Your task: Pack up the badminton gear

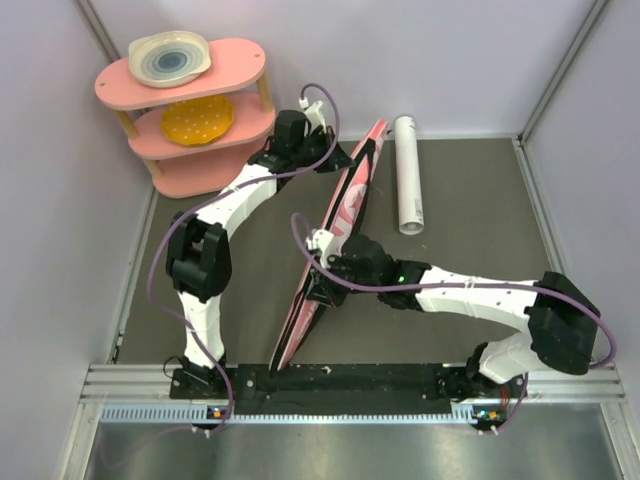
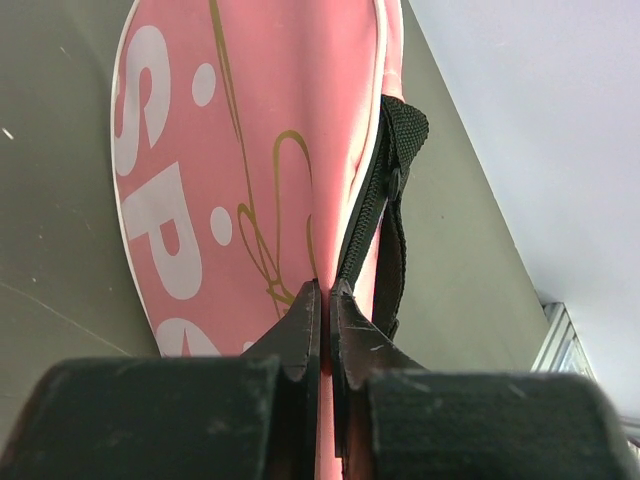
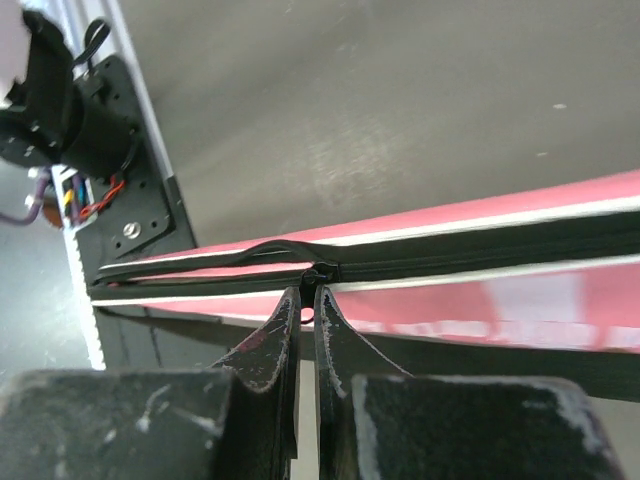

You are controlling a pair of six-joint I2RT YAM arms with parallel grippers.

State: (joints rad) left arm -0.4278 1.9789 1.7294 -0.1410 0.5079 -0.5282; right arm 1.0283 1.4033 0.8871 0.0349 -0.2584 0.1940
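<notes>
Bag, near end: narrow end of the bag [image 1: 352, 200] just short of the base rail [image 1: 330, 380], standing on its thin edge, held upright by both grippers.
Right gripper [image 3: 307, 292]: the nearer one, on the lower stretch of the bag; jaws pinched together on the zip pull [image 3: 318, 272], no gap to speak of.
Zip [image 3: 450, 262]: teeth meshed on the far side of the pull; on the near side the two tapes seem to bow apart, though the wrist view is too oblique to be sure.
Left gripper [image 2: 325, 285]: at the wide far end, jaws closed tight on the bag's seam, just beside the black strap [image 2: 400, 240].
Tube [image 1: 408, 175]: beyond the bag to the right, flat on the table, apart from the bag, untouched.
Shelf [image 1: 240, 50]: far left corner, no part in the job.
Done: no rackets or shuttlecocks in sight anywhere, so judged to be inside the bag already; zip mostly run.
Left: last near stretch of zip to close, then the tube to deal with.
Axis: long axis diagonal, from near-centre by the rail up to far-right; wide end pointing away toward the tube, narrow end toward the arms' bases; zip edge facing up.
</notes>
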